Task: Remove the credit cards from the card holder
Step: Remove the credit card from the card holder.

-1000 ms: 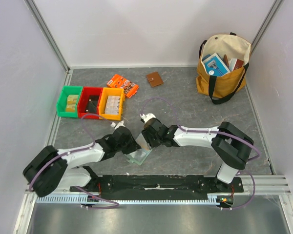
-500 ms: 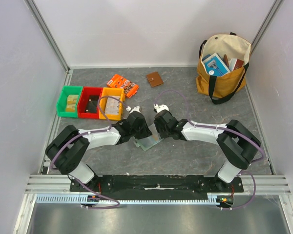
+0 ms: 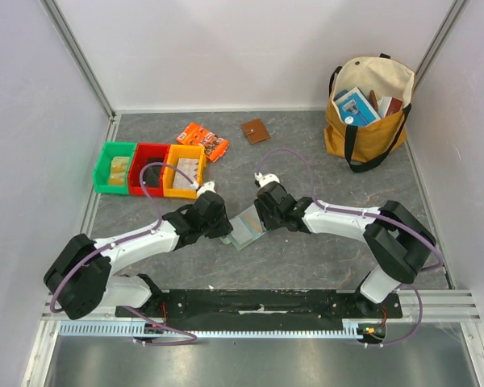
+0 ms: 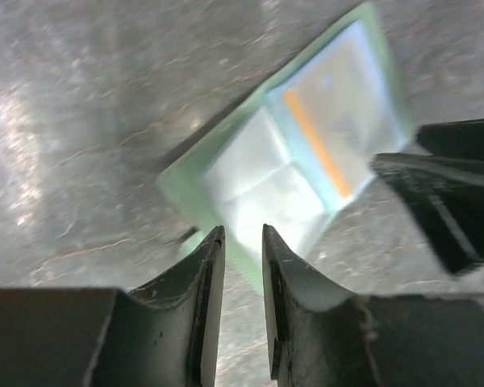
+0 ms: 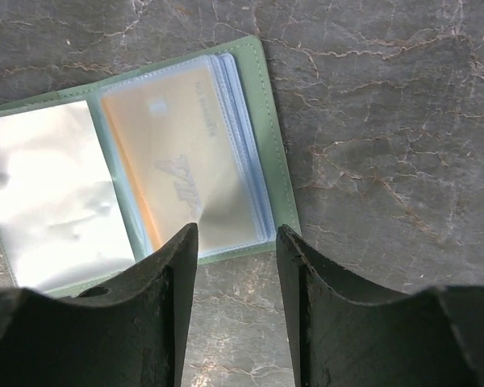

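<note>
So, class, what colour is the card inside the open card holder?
Tan-orange card, in the pale green holder; clearest in the right wrist view.

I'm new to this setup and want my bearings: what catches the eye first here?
The open green card holder lies centre stage on the grey table, a tan-orange card showing through its clear sleeve. A full yellow tote bag stands far right; green, red and yellow bins line the left.

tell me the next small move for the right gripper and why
Likely lower the right gripper onto the near edge of the tan-orange card. The card holder lies open on the table, the card sits fully inside its clear sleeve, and the right jaws stand open at the holder's near edge with nothing between them.
</note>
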Controlling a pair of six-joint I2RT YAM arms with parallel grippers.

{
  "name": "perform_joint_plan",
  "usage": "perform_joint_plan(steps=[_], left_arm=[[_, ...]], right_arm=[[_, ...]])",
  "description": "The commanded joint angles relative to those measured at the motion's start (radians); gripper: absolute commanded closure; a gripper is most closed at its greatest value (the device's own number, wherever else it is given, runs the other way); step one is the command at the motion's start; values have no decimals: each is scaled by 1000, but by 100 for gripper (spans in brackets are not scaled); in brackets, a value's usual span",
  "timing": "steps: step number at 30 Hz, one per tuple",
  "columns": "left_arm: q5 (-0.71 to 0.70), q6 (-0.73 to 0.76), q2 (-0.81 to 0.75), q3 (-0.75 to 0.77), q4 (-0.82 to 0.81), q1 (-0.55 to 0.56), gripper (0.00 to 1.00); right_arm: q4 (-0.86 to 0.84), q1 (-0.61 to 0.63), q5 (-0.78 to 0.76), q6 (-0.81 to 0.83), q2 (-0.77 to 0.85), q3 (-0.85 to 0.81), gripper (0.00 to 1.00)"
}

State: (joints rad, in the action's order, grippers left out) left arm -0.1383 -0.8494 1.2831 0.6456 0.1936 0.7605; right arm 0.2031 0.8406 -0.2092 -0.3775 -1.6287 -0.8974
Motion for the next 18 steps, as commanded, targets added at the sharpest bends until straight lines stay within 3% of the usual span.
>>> perform_joint_plan(steps=[1,12,18], left_arm=[[-57,18,8,-37,64,2,68],[-34,-4,88,-70,-2,2,71],[-9,-11,90,-83,-26,3,75]], right_arm=[[-24,9,21,-8,-16,-20,50],[-27,11,37,14,-37,-20,59],[-22,17,51,22,-31,-23,70]])
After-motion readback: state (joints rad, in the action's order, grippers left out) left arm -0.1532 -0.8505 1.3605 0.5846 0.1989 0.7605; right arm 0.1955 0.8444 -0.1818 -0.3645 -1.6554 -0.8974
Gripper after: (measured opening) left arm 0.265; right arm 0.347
